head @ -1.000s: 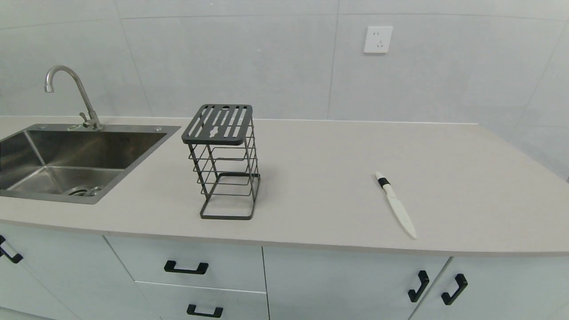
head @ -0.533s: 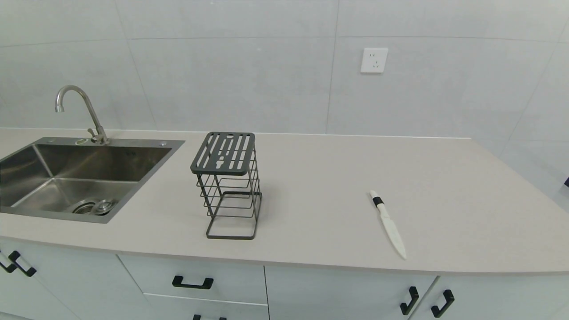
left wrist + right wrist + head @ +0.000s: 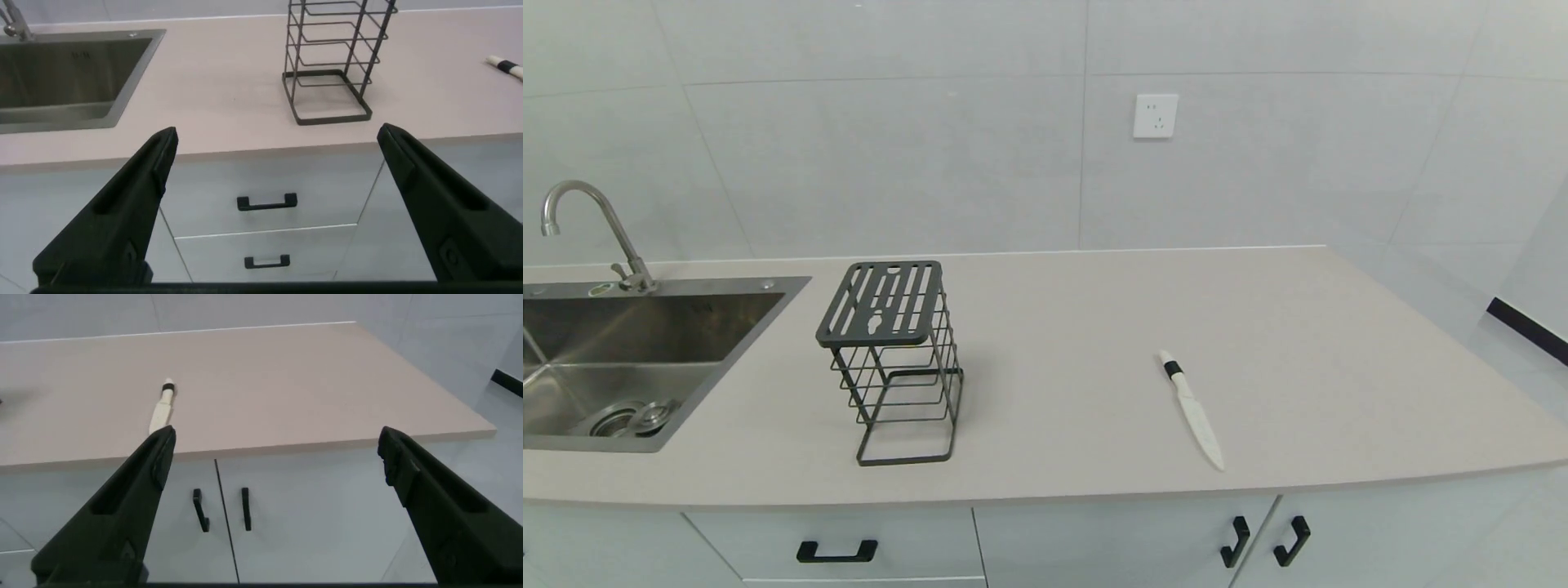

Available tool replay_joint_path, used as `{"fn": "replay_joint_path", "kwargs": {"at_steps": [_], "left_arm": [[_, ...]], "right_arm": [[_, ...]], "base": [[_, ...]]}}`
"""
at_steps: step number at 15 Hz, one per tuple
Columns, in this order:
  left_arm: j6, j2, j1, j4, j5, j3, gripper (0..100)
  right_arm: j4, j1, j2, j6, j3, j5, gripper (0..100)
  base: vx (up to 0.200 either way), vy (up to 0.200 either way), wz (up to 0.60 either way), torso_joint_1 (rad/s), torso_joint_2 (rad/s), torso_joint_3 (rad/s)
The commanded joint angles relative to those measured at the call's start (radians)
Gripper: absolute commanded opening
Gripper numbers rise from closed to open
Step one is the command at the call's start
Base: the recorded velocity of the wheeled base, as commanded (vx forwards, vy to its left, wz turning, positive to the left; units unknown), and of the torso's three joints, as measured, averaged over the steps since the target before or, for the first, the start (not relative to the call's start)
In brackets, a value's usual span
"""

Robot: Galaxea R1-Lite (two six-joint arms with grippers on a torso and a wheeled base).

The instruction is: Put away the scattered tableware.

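Head camera has swung since the earlier frames; knife (image 3: 1192, 408) and rack (image 3: 886, 359) lie unmoved on the counter (image 3: 1078, 327).
Knife lower right of centre, well apart from the rack; long axis diagonal, handle toward the wall, tip toward the front edge. Left gripper (image 3: 278, 135) and right gripper (image 3: 275, 434) spread wide, empty. Best grasp: right gripper across the handle, square to that axis.

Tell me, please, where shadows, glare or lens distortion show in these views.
Head view: the rack casts a soft shadow toward the knife, the sink shows a pale sheen, the counter bows along its front edge. Wrist views: the left end effector and right end effector look dark.
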Motion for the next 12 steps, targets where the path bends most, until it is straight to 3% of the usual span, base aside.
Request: {"fn": "replay_joint_path", "kwargs": {"at_steps": [1,4,10,12], "left_arm": [[0.000,0.001,0.000,-0.001,0.002,0.000,100],[0.000,0.001,0.000,-0.001,0.002,0.000,100],[0.000,0.001,0.000,-0.001,0.002,0.000,100],[0.000,0.001,0.000,0.000,0.002,0.000,100]], "right_arm": [[-0.001,0.000,0.002,0.000,0.000,0.000,100],[-0.001,0.000,0.002,0.000,0.000,0.000,100],[-0.001,0.000,0.002,0.002,0.000,0.000,100],[-0.001,0.000,0.002,0.000,0.000,0.000,100]], "base": [[0.000,0.000,0.00,0.000,0.00,0.000],[0.200,0.000,0.00,-0.004,-0.01,-0.002],[0.000,0.000,0.00,0.000,0.00,0.000],[0.000,0.000,0.00,0.185,-0.33,-0.159]]}}
